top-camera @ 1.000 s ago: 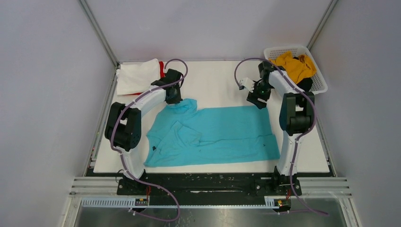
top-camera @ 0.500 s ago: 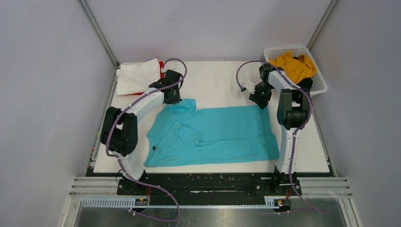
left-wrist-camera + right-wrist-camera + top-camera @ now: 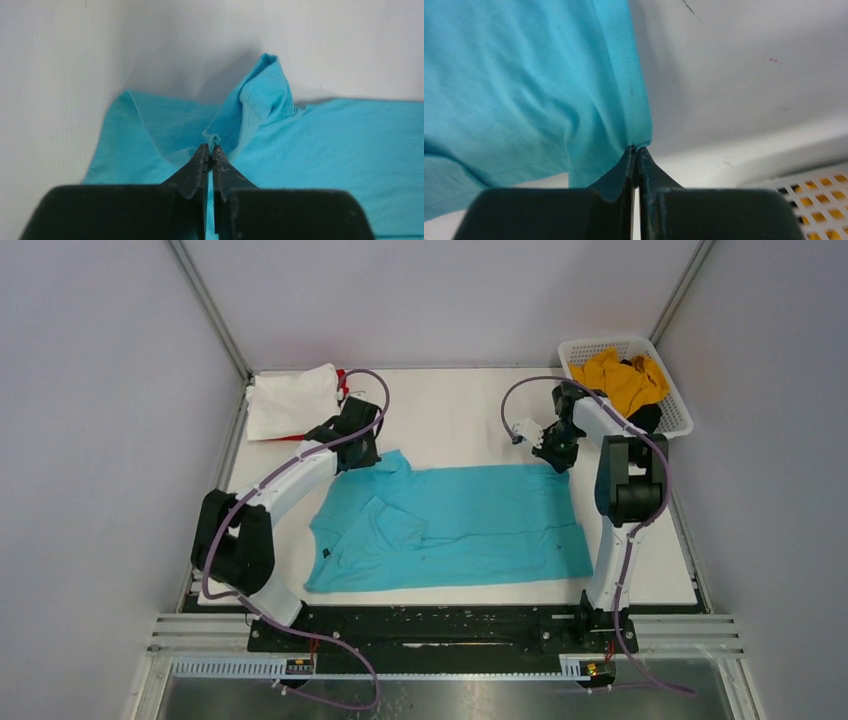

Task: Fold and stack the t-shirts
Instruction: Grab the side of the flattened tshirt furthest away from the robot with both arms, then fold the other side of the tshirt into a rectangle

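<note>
Figure: The white table carries the turquoise t-shirt, spread flat and held at its two far corners. The left gripper is closed on a raised peak of cloth at the far left corner. The right gripper is closed on the far right corner, with the hem pinched at its tips. Bare table surface shows between the two grippers and beyond them to the far edge. The basket stands close to the right of the right gripper, holding the mustard-yellow t-shirt and the black t-shirt, which the arm partly hides. Beyond and left of the left gripper lies the white t-shirt, which covers nearly all of the red t-shirt.
</note>
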`<state>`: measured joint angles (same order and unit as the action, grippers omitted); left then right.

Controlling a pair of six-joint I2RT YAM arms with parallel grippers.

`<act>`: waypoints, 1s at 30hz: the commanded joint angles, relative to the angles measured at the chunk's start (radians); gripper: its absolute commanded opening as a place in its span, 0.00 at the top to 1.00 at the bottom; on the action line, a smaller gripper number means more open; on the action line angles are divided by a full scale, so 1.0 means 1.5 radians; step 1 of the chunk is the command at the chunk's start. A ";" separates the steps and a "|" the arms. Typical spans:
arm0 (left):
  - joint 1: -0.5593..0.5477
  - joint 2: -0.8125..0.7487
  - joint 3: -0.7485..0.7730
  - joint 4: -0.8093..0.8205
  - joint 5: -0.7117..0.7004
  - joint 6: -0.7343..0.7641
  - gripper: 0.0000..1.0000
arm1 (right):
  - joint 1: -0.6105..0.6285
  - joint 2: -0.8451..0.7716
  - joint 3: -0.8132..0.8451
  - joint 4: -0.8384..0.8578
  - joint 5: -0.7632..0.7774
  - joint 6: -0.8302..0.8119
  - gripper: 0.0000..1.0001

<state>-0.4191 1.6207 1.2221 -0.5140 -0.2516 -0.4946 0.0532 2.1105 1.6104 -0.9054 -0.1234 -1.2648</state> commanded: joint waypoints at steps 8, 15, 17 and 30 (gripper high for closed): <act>-0.045 -0.228 -0.183 0.025 -0.015 -0.057 1.00 | 0.057 -0.266 -0.234 0.034 0.062 -0.182 1.00; -0.069 -0.351 -0.285 -0.036 -0.032 -0.107 1.00 | 0.072 -0.331 -0.278 -0.039 0.079 -0.258 1.00; -0.073 -0.389 -0.309 -0.052 -0.033 -0.123 1.00 | 0.077 -0.350 -0.296 -0.046 0.079 -0.276 1.00; -0.083 -0.603 -0.391 -0.147 -0.043 -0.208 1.00 | 0.078 -0.375 -0.337 -0.029 0.115 -0.300 1.00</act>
<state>-0.5385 0.7879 0.6357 -0.6918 -0.2794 -0.7467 0.1635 1.5780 1.1072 -0.9573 0.0185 -1.6947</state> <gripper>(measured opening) 0.018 0.066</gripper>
